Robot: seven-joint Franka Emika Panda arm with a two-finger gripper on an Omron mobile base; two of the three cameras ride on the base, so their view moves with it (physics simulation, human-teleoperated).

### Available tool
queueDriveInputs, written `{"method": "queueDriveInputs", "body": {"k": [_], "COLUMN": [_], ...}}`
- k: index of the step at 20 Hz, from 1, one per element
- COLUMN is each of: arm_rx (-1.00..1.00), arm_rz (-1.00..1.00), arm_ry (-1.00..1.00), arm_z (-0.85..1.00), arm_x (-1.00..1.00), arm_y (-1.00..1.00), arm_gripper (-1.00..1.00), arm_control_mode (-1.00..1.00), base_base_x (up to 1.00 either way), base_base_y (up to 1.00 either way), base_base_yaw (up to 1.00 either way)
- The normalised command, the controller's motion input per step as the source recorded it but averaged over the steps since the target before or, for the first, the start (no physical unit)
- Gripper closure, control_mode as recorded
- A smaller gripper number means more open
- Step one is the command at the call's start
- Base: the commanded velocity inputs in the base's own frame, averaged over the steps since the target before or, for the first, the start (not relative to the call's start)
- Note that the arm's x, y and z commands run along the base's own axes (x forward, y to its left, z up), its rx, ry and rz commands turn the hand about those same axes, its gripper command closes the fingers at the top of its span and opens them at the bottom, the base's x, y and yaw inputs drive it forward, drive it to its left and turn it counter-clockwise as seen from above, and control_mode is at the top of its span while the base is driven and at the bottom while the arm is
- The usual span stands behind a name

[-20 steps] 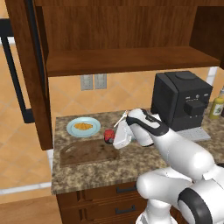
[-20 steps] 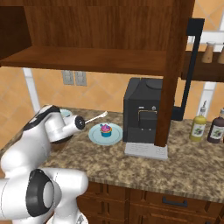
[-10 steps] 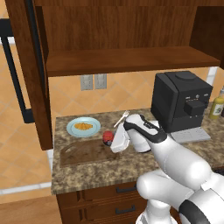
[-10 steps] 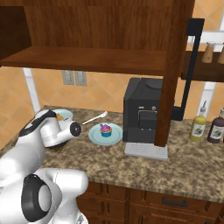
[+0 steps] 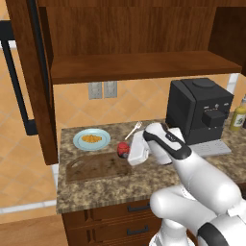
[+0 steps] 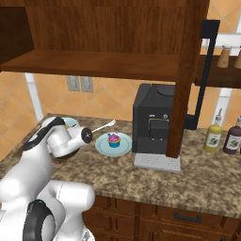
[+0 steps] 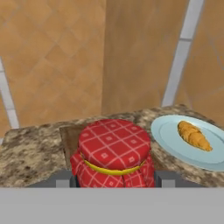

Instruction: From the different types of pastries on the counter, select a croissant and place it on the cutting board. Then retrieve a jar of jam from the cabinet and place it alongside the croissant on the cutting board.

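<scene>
Jam jar (image 7: 114,156) sits clamped in the gripper (image 5: 126,153), carried low toward the cutting board (image 5: 98,166). Its croissant (image 7: 194,135) lies on the blue plate (image 7: 175,144), not yet on the board.

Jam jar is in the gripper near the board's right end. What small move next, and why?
Probably ease the jam jar down onto the cutting board and let go. The gripper holds it at the board's right end, which lies bare. Note that the croissant sits on its blue plate, not on the board.
</scene>
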Motion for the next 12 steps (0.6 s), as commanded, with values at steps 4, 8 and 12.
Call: {"method": "queueDriveInputs", "body": {"k": [4, 8, 12], "arm_rx": [0.0, 0.0, 0.0], "arm_rz": [0.1, 0.01, 0.0], "arm_ry": [0.02, 0.01, 0.0], "arm_z": [-0.01, -0.22, -0.24], "arm_x": [-0.38, -0.06, -0.07], "arm_y": [0.0, 0.0, 0.0], "arm_gripper": [1.0, 1.0, 1.0], "arm_control_mode": [-1.0, -1.0, -1.0], "base_base_x": [0.0, 0.0, 0.0], "base_base_y": [0.0, 0.0, 0.0], "base_base_yaw": [0.0, 0.0, 0.0]}}
